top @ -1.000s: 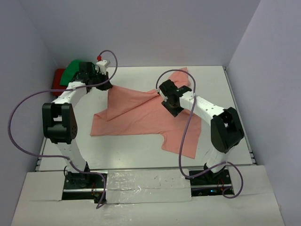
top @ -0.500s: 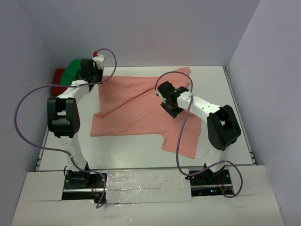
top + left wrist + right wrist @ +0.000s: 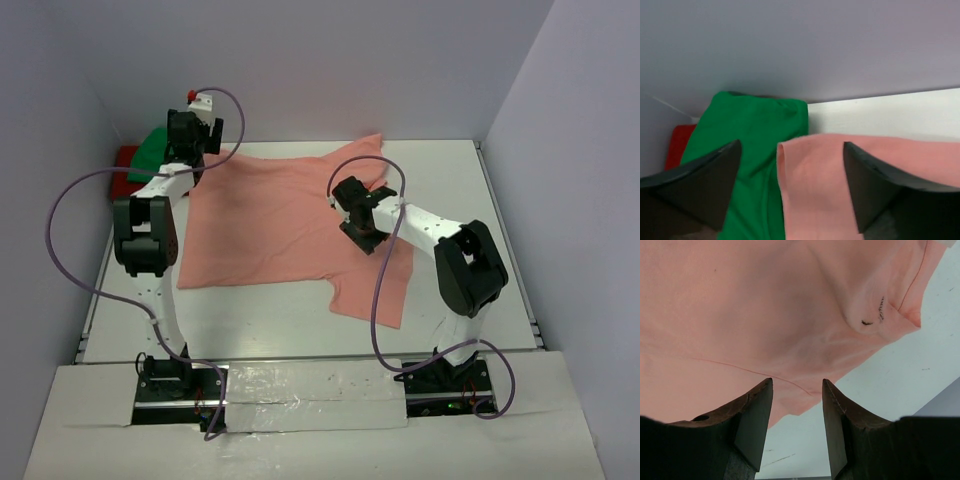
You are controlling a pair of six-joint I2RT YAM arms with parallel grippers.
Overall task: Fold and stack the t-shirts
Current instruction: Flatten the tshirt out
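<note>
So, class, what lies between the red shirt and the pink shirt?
The green shirt: in the left wrist view it sits between the red shirt on the left and the pink shirt on the right. The top view agrees.

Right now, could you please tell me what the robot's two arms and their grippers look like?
The left arm and right arm are built alike: white links joined by bulky black joints, each with a thin purple cable looping loosely alongside. The left gripper and right gripper each have two dark, wedge-shaped fingers tapering to blunt tips.
</note>
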